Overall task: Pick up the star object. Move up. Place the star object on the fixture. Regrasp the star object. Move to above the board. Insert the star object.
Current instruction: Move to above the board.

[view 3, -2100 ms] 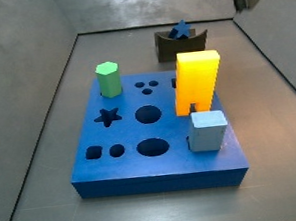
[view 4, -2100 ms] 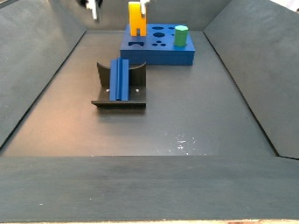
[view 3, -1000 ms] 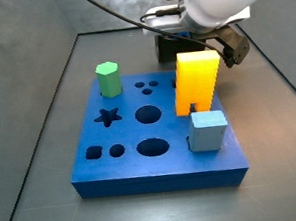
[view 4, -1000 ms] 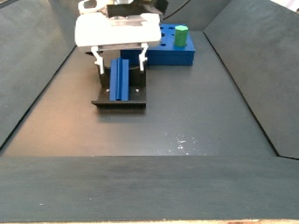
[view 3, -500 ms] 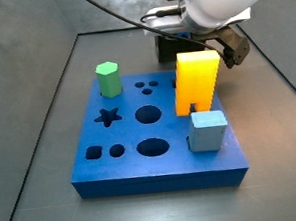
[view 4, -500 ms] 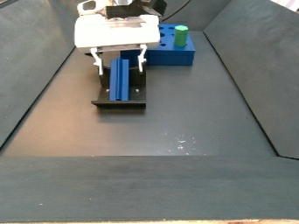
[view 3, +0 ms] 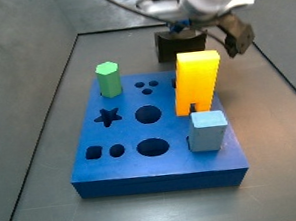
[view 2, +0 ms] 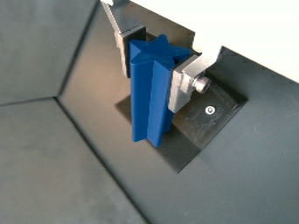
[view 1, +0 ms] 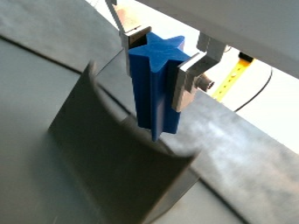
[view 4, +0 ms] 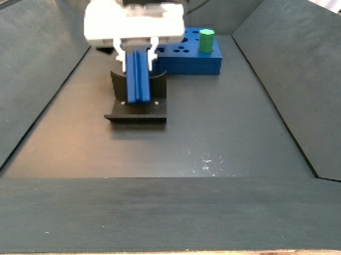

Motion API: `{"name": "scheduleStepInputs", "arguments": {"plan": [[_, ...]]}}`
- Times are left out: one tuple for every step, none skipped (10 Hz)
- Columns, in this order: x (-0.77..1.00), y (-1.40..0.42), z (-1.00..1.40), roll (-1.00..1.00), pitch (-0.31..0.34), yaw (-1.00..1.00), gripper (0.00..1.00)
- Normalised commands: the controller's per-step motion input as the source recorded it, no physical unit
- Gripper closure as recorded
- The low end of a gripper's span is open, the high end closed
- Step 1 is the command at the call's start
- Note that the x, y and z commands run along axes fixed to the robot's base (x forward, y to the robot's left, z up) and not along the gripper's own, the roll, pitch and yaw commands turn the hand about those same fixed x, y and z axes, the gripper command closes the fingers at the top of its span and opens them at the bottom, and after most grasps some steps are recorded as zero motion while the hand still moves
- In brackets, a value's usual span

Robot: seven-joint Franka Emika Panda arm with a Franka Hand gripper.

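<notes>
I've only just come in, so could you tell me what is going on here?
The arm's end effector is over the fixture, its fingers closed on the star peg it has lifted from there. This looks like the regrasp step. The board sits nearby; its star hole is empty, and a green peg, yellow block and pale cube stand on it.

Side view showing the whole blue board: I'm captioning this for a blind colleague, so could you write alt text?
The gripper sits low behind the board, over the dark fixture. The board carries a green hexagonal peg, a tall yellow block and a pale blue cube, with an empty star-shaped hole.
</notes>
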Motion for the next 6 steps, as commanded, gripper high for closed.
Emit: {"name": "scheduleStepInputs", "arguments": {"plan": [[-0.1,-0.09,1.0,0.05,-0.026,-0.25,1.0],[-0.09,-0.08,1.0,0.04,0.033,-0.24,1.0],[-0.09,-0.07,1.0,0.04,0.09,-0.2,1.0],[-0.09,-0.08,1.0,0.04,0.128,-0.16,1.0],[-0.09,-0.07,1.0,0.04,0.156,-0.12,1.0],[-0.08,-0.06,1.0,0.02,0.186,-0.05,1.0]]}}
